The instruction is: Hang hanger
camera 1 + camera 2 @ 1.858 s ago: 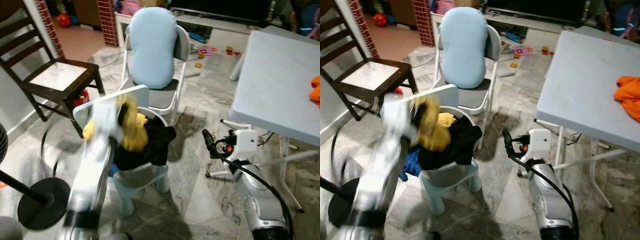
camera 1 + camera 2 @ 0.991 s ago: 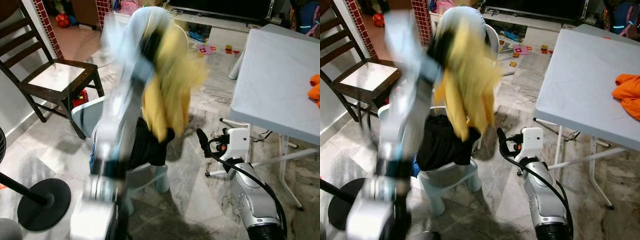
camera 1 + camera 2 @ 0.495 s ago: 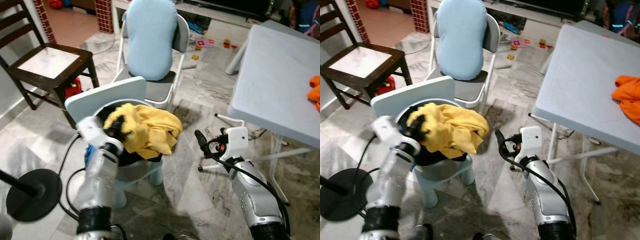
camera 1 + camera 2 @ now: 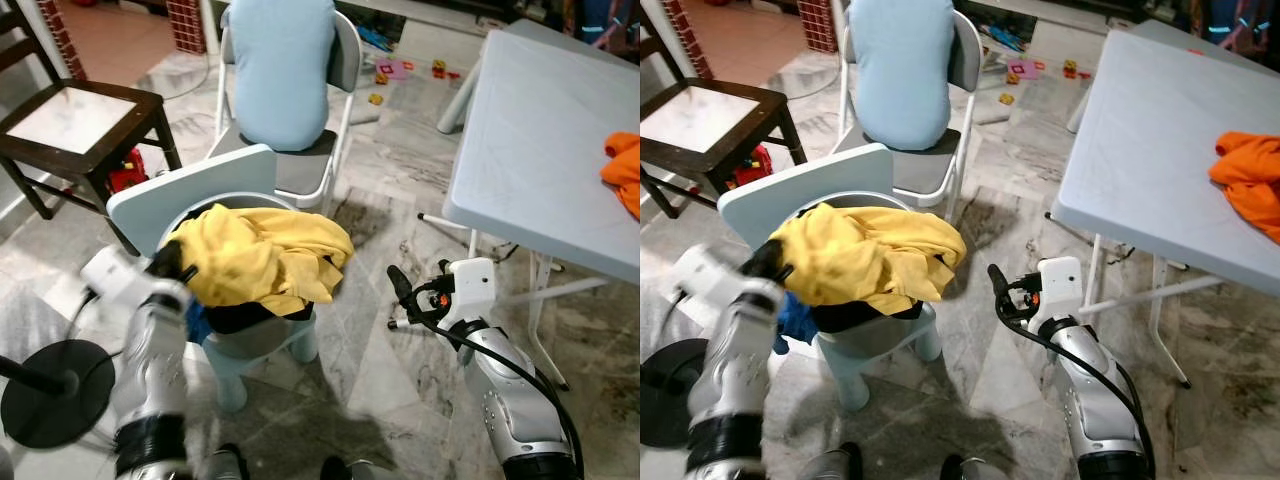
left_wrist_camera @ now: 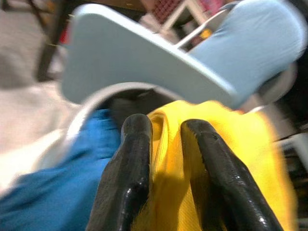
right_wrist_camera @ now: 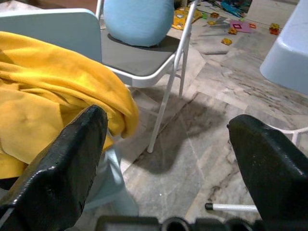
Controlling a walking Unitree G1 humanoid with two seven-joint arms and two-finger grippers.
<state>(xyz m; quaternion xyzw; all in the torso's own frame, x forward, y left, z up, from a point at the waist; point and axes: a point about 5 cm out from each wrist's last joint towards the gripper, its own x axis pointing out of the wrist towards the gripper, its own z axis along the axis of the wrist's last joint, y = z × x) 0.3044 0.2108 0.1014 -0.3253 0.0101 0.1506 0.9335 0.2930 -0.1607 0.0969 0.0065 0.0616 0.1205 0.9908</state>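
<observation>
A yellow garment [image 4: 262,255] lies draped over a grey basket [image 4: 262,338] that stands on a small pale blue chair [image 4: 190,195]. Black clothing [image 4: 250,316] and a blue cloth [image 5: 43,192] lie under it. My left gripper [image 4: 168,262] is at the basket's left rim, blurred, and its fingers [image 5: 134,159] pinch a fold of the yellow garment. To the right of the basket, low above the floor, my right gripper [image 4: 395,290] stands open and holds nothing; its fingers [image 6: 62,159] are spread wide in the right wrist view.
Behind the basket stands a folding chair with a pale blue cushion [image 4: 280,70]. A dark wooden chair [image 4: 70,115] is at the back left, and a black fan base [image 4: 45,392] sits on the floor at the left. A grey table [image 4: 530,140] with an orange cloth [image 4: 625,170] is on the right.
My left arm swung the yellow garment high out of the basket, then brought it down draped over the top. The camera has tilted down and shifted. The right arm has hardly moved.
</observation>
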